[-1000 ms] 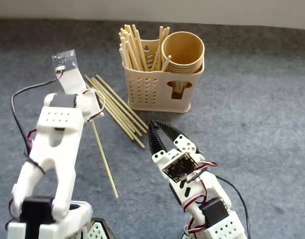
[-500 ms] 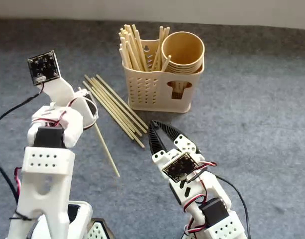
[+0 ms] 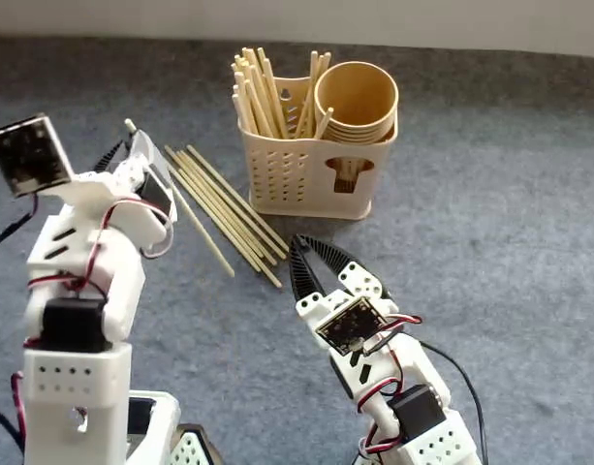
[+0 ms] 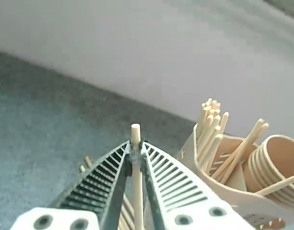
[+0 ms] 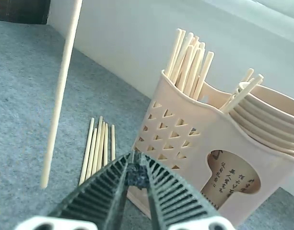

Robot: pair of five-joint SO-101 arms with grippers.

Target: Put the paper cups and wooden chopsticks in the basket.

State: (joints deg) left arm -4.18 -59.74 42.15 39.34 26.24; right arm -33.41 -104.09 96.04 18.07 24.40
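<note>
My left gripper (image 3: pixel 140 160) (image 4: pixel 135 146) is shut on one wooden chopstick (image 3: pixel 195 228) (image 4: pixel 135 182), held off the carpet and slanting down toward the loose chopsticks (image 3: pixel 229 208). That held chopstick (image 5: pixel 60 96) hangs in the air in the right wrist view, to the left of the loose chopsticks (image 5: pixel 96 148). The beige basket (image 3: pixel 311 174) (image 5: pixel 185 139) (image 4: pixel 223 196) holds stacked paper cups (image 3: pixel 357 97) (image 4: pixel 276 165) (image 5: pixel 269 117) and several upright chopsticks (image 3: pixel 263 92) (image 4: pixel 209 120). My right gripper (image 3: pixel 298 254) (image 5: pixel 135 168) is shut on nothing, in front of the basket.
Grey carpet (image 3: pixel 510 223) covers the table, with free room to the right of the basket. A pale wall (image 3: pixel 452 19) runs along the far edge. Cables hang from both arms.
The left arm has risen straight up, lifting the single chopstick off the carpet so it now slants in the air. The right arm has not moved.
</note>
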